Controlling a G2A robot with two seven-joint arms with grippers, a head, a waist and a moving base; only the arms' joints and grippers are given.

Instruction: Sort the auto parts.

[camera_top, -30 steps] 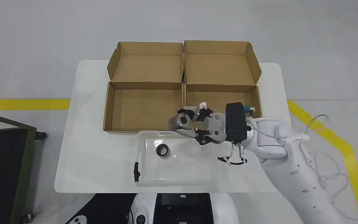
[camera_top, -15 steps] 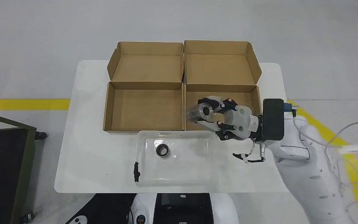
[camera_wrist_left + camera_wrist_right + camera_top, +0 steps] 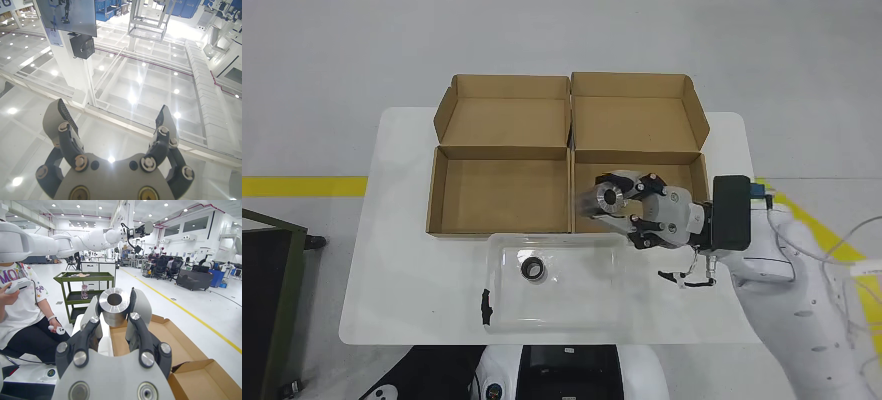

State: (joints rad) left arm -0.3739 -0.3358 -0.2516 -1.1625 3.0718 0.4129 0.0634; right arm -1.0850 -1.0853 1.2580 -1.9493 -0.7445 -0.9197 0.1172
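At 2 o'clock, over the box (image 3: 662, 172), our right gripper (image 3: 610, 200) clamps a sleeve (image 3: 113, 308), probably for dropping; left gripper (image 3: 113, 113) gapes wide.

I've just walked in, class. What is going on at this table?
The right gripper has its jaws shut on a hollow metal cylinder and holds it over the right cardboard box, next to the left cardboard box. A black ring lies in the clear tray, with a small black part at the tray's edge. The left gripper is raised, jaws open and empty.
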